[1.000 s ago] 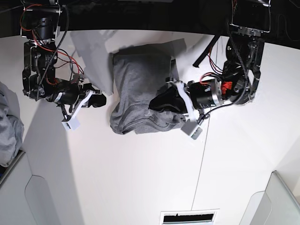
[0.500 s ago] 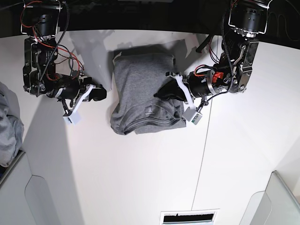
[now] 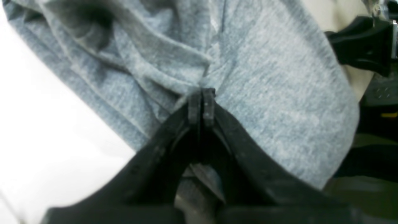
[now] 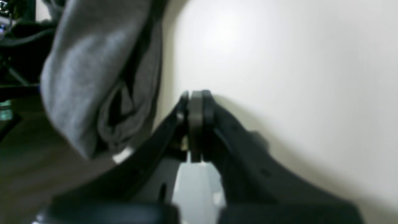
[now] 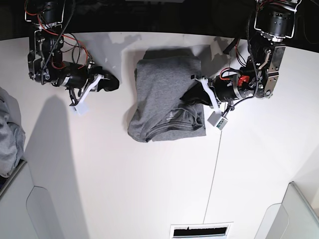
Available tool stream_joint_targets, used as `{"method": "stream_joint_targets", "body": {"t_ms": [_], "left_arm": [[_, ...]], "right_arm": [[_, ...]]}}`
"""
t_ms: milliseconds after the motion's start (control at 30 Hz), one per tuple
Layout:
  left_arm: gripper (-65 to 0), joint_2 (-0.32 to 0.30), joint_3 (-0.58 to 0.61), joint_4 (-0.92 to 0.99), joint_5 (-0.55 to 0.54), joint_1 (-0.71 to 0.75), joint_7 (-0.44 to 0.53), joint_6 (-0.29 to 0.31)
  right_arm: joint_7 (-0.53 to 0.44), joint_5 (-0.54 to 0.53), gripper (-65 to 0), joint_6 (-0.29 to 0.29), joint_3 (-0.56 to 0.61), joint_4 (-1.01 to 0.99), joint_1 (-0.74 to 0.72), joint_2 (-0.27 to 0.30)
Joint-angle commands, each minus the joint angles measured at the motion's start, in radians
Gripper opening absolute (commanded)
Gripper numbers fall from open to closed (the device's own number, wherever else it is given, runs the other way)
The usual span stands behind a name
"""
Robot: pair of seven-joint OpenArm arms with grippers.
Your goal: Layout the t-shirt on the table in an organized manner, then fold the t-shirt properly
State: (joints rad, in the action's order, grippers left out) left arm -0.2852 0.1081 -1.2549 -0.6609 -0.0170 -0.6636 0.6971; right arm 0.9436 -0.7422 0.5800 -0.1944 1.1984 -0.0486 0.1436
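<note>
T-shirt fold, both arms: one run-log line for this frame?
t-shirt: folded stack on table | left gripper: shut, tips on shirt | right gripper: shut, empty, beside shirt

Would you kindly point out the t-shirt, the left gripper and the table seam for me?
t-shirt [image 5: 162, 92], base view, middle of the folded cloth.
left gripper [image 3: 201, 93], left wrist view, tips pinched on cloth.
table seam [image 5: 213, 174], base view, midway along the dark line.
</note>
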Motion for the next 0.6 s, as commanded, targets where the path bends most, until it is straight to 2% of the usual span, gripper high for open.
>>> {"method": "stream_joint_targets", "body": {"t_ms": [0, 100, 200, 333, 467, 567], "left_arm": [[-64.9, -0.019, -0.003, -0.01, 0.007, -0.014, 0.0, 0.001], [-64.9, -0.031, -0.003, -0.01, 0.005, -0.014, -0.031, 0.001], [-64.9, -0.037, -0.003, -0.019, -0.042, -0.013, -0.077, 0.001], [-64.9, -0.078, -0.003, -0.1, -0.204, -0.013, -0.154, 0.001], [-64.9, -0.137, -0.003, -0.262, -0.31, -0.013, -0.205, 0.001], [-64.9, -0.168, -0.003, -0.365, -0.392, -0.01, -0.283, 0.001]], "right_arm": [[-0.006, -0.021, -65.0, 0.013, -0.003, 0.018, -0.003, 0.005], [-0.003, -0.026, -65.0, 0.019, -0.003, 0.018, 0.018, 0.005], [-0.004, -0.025, -65.0, 0.019, -0.003, 0.023, 0.034, 0.006], [-0.004, -0.025, -65.0, 0.019, -0.003, 0.039, 0.035, 0.006], [0.005, -0.025, -65.0, 0.019, -0.003, 0.082, 0.035, 0.006], [0.03, -0.025, -65.0, 0.019, -0.003, 0.111, 0.035, 0.006]]}}
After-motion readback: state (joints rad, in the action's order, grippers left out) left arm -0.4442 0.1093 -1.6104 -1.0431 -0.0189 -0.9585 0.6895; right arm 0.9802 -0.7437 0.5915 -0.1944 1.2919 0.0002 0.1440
